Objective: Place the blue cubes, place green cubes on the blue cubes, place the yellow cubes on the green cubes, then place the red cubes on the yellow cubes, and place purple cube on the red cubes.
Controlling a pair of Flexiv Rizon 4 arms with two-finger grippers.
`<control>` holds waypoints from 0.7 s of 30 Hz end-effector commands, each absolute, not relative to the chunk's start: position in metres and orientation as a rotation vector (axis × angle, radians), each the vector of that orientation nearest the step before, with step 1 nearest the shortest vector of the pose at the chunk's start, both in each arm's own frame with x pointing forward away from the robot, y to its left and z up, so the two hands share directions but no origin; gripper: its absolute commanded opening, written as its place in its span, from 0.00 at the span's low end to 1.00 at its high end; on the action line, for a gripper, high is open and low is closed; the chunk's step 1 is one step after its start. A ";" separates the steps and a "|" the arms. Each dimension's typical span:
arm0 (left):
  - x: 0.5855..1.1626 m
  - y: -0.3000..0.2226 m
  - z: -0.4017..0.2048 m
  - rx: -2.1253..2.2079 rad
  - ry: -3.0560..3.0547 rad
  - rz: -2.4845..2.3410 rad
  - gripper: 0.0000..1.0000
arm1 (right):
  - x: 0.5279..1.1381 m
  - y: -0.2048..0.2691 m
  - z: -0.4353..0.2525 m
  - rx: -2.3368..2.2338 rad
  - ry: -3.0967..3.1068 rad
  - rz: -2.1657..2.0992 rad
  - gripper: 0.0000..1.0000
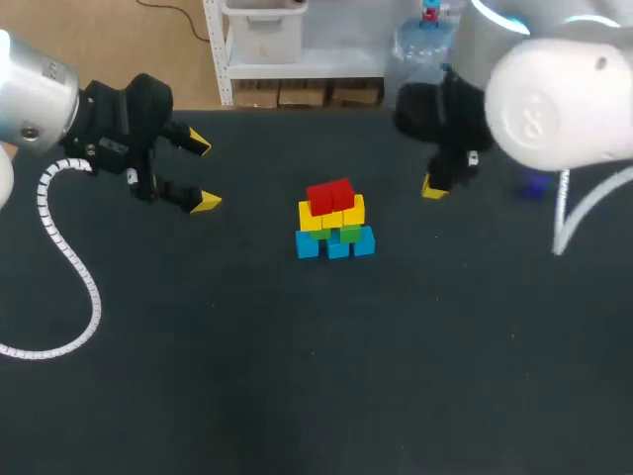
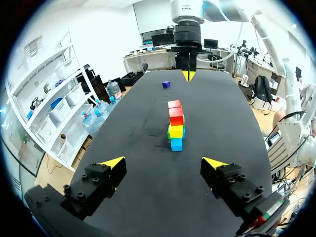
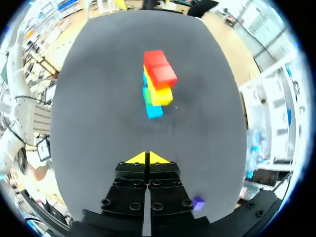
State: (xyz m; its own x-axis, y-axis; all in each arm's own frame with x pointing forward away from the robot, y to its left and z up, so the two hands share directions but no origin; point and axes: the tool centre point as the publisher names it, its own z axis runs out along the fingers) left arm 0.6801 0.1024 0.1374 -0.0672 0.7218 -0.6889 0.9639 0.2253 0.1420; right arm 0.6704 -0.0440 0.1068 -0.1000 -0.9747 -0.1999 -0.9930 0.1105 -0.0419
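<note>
Black table [image 1: 297,376]: left gripper [image 2: 163,162] spread wide, empty; right gripper [image 3: 147,157] pressed together, empty.

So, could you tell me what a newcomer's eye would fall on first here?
The colourful cube stack at the table's middle stands out, blue at the bottom and red cubes on top. A lone purple cube lies apart near the right gripper, whose fingers are shut on nothing; the left gripper hangs open, left of the stack.

You see soft, even light on the matte black bench [image 1: 198,376]; the stacked coloured cubes [image 1: 335,220] cast only a faint shadow, and your right arm's white shell [image 1: 554,99] glares, nearly washed out.
</note>
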 end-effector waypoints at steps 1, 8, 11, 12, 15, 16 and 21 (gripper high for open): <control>0.679 0.104 0.136 1.552 1.838 -0.475 1.00 | 0.671 -0.051 0.103 -1.922 2.210 0.042 1.00; 0.679 0.104 0.136 1.552 1.838 -0.475 1.00 | 0.686 -0.040 0.097 -1.948 2.205 0.020 1.00; 0.679 0.104 0.136 1.552 1.838 -0.475 1.00 | 0.695 -0.027 0.096 -1.973 2.164 0.041 1.00; 0.679 0.104 0.136 1.552 1.838 -0.475 1.00 | 0.698 -0.023 0.096 -1.982 2.155 0.039 1.00; 0.679 0.104 0.136 1.552 1.838 -0.475 1.00 | 0.702 -0.018 0.098 -1.994 2.126 0.036 1.00; 0.679 0.104 0.136 1.552 1.838 -0.475 1.00 | 0.702 -0.018 0.098 -1.994 2.126 0.036 1.00; 0.679 0.104 0.136 1.552 1.838 -0.475 1.00 | 0.702 -0.018 0.098 -1.994 2.126 0.036 1.00</control>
